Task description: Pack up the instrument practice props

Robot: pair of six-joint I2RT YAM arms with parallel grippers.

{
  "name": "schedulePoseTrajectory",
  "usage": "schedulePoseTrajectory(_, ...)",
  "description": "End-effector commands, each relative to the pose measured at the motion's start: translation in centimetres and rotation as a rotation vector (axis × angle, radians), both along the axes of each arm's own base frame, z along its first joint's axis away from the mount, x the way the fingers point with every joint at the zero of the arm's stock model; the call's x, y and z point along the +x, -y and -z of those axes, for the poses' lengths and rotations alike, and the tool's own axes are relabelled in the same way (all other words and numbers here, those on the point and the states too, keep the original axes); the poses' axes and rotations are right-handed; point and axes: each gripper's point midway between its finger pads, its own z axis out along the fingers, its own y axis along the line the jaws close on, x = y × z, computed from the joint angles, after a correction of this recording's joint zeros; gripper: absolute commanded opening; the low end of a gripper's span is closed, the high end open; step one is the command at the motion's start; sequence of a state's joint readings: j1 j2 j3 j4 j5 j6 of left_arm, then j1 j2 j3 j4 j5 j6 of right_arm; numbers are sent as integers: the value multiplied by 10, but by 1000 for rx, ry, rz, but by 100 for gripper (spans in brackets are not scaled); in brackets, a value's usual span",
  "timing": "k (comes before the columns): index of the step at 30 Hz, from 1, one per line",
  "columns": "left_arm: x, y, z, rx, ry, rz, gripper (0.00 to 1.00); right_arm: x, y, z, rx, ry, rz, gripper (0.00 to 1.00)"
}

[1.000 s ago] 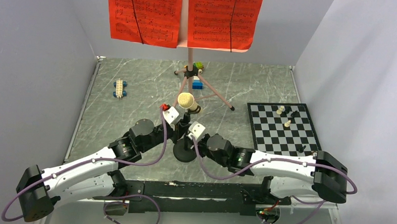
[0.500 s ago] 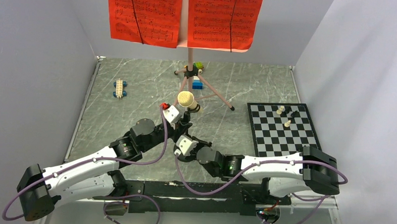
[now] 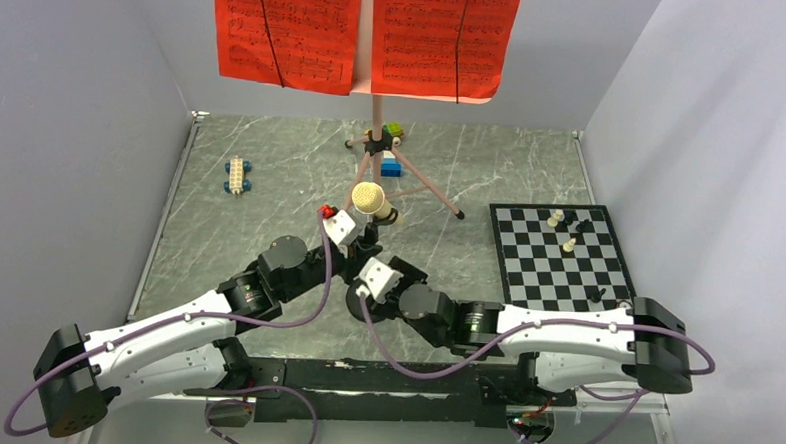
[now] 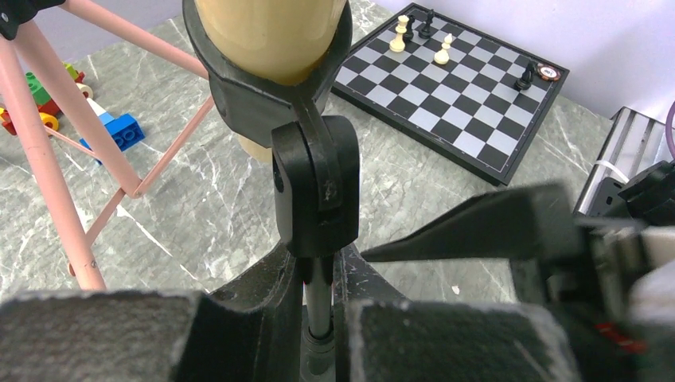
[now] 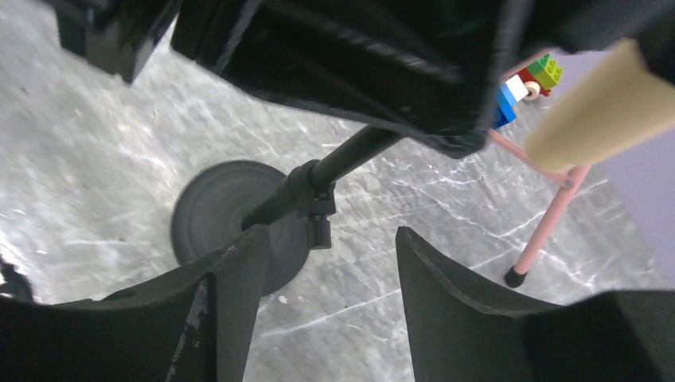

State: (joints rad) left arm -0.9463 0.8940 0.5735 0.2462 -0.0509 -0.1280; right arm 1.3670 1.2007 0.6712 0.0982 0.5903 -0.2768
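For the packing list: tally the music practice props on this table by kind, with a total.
music stand: 1
red music pages: 2
microphone: 1
mic stand: 1
Total: 5

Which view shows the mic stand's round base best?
The right wrist view: most of the round base shows. The top view has it mostly under the right arm; the left wrist view shows only the pole above it.

We log left gripper (image 4: 314,312), clamped on mic stand (image 4: 315,187). Right gripper (image 5: 330,267): jaws apart. Both arms reach inward, centre.
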Motion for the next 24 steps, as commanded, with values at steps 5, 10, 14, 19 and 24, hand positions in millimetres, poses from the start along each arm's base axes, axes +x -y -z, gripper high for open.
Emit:
schedulePoseTrajectory(5,-2,-3,22,56,-57,-8,0,-14,14,-47,298,-153,51,72)
schedulePoseTrajectory(10,-1,-3,20,32,-58,-18,0,-14,15,-54,527,-380,41,72)
schedulePoseTrajectory(14,0,-4,18,6,-55,-30,0,-11,10,-54,678,-553,4,69)
schedulePoseTrajectory(19,1,-6,14,-10,-49,-45,0,-9,0,-44,707,-652,-18,68)
schedulePoseTrajectory(24,0,-5,15,-7,-62,-44,0,-7,-8,-38,684,-654,-35,62)
